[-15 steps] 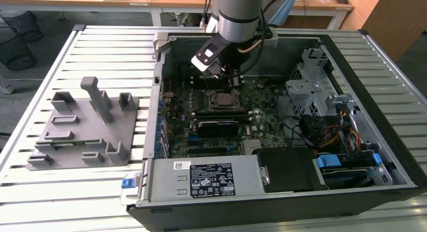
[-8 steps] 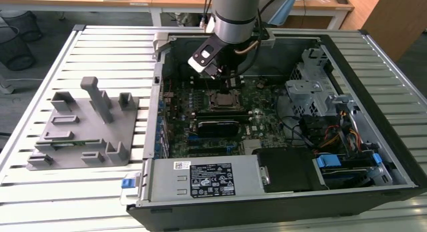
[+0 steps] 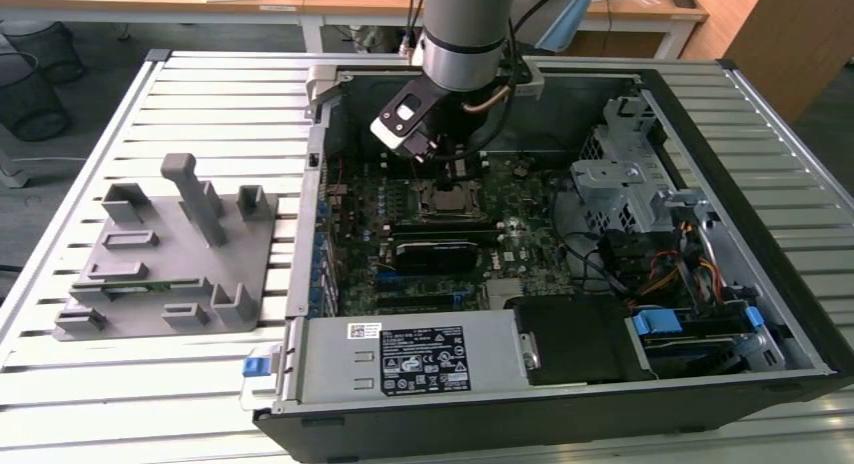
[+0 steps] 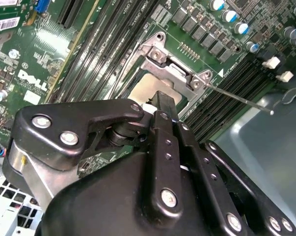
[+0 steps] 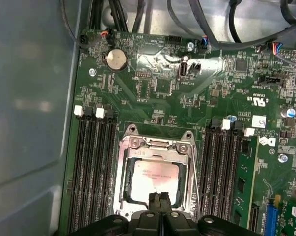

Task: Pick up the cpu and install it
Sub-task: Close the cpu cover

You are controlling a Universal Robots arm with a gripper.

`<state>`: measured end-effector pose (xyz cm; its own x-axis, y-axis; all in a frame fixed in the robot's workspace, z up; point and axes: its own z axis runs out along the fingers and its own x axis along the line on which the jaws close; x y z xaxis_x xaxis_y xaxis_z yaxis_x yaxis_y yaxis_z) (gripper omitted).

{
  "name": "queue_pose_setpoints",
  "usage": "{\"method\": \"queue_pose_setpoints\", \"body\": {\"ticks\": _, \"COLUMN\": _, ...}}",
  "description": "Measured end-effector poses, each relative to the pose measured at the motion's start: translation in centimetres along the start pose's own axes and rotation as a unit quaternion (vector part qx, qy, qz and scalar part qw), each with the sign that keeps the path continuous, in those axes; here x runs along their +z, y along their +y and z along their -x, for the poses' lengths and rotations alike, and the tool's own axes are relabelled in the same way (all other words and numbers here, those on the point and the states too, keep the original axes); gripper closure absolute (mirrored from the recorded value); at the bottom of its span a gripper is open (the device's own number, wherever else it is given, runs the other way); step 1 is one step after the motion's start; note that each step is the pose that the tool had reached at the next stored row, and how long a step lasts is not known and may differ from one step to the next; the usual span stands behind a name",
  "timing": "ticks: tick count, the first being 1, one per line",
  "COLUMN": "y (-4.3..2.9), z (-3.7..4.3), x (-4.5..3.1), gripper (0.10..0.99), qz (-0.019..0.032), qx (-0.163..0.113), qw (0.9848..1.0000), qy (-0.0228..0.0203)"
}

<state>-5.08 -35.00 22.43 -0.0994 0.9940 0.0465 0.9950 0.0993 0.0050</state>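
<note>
The cpu (image 5: 155, 178), a flat silver-grey square, lies in the motherboard socket inside its metal frame (image 5: 132, 143); it also shows in the second wrist view as the cpu (image 4: 147, 89). My gripper (image 5: 159, 200) hangs just over the cpu's edge, its two black fingers pressed together with nothing between them. In the second wrist view the fingertips (image 4: 163, 101) stand over the chip's top. In the exterior view my gripper (image 3: 437, 162) reaches down into the open computer case above the socket (image 3: 447, 199).
A thin lever rod (image 4: 241, 100) sticks out from the socket frame. Memory slots (image 5: 94, 172) flank the socket on both sides. A grey fixture tray (image 3: 167, 254) stands on the slatted table at the exterior view's left. A drive cage (image 3: 627, 179) and cables crowd the case's right.
</note>
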Motion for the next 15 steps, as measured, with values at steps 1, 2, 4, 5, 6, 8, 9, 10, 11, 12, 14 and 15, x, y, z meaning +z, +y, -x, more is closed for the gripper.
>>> {"method": "queue_pose_setpoints", "body": {"ticks": 1, "y": -0.08, "z": -0.01, "x": 0.07, "gripper": 0.980, "qz": 0.0000, "qx": 0.000, "qw": 1.0000, "qy": 0.0000}}
{"method": "queue_pose_setpoints", "body": {"ticks": 2, "y": -0.15, "z": -0.01, "x": 0.14, "gripper": 0.980, "qz": 0.0000, "qx": 0.000, "qw": 1.0000, "qy": 0.0000}}
{"method": "queue_pose_setpoints", "body": {"ticks": 4, "y": -0.31, "z": -0.02, "x": 0.26, "gripper": 0.980, "qz": 0.0000, "qx": 0.000, "qw": 1.0000, "qy": 0.0000}}
{"method": "queue_pose_setpoints", "body": {"ticks": 5, "y": -0.39, "z": -0.02, "x": 0.32, "gripper": 0.980, "qz": 0.0000, "qx": 0.000, "qw": 1.0000, "qy": 0.0000}}
{"method": "queue_pose_setpoints", "body": {"ticks": 6, "y": -0.46, "z": -0.03, "x": 0.37, "gripper": 0.980, "qz": 0.0000, "qx": 0.000, "qw": 1.0000, "qy": 0.0000}}
{"method": "queue_pose_setpoints", "body": {"ticks": 8, "y": -0.58, "z": -0.04, "x": 0.48, "gripper": 0.980, "qz": 0.0000, "qx": 0.000, "qw": 1.0000, "qy": 0.0000}}
{"method": "queue_pose_setpoints", "body": {"ticks": 9, "y": -0.64, "z": -0.04, "x": 0.53, "gripper": 0.980, "qz": 0.0000, "qx": 0.000, "qw": 1.0000, "qy": 0.0000}}
{"method": "queue_pose_setpoints", "body": {"ticks": 10, "y": -0.70, "z": -0.04, "x": 0.58, "gripper": 0.980, "qz": 0.0000, "qx": 0.000, "qw": 1.0000, "qy": 0.0000}}
{"method": "queue_pose_setpoints", "body": {"ticks": 11, "y": -0.76, "z": -0.05, "x": 0.64, "gripper": 0.980, "qz": 0.0000, "qx": 0.000, "qw": 1.0000, "qy": 0.0000}}
{"method": "queue_pose_setpoints", "body": {"ticks": 12, "y": -0.81, "z": -0.05, "x": 0.69, "gripper": 0.980, "qz": 0.0000, "qx": 0.000, "qw": 1.0000, "qy": 0.0000}}
{"method": "queue_pose_setpoints", "body": {"ticks": 14, "y": -0.89, "z": -0.06, "x": 0.79, "gripper": 0.980, "qz": 0.0000, "qx": 0.000, "qw": 1.0000, "qy": 0.0001}}
{"method": "queue_pose_setpoints", "body": {"ticks": 15, "y": -0.92, "z": -0.06, "x": 0.84, "gripper": 0.980, "qz": 0.0000, "qx": 0.000, "qw": 1.0000, "qy": 0.0000}}
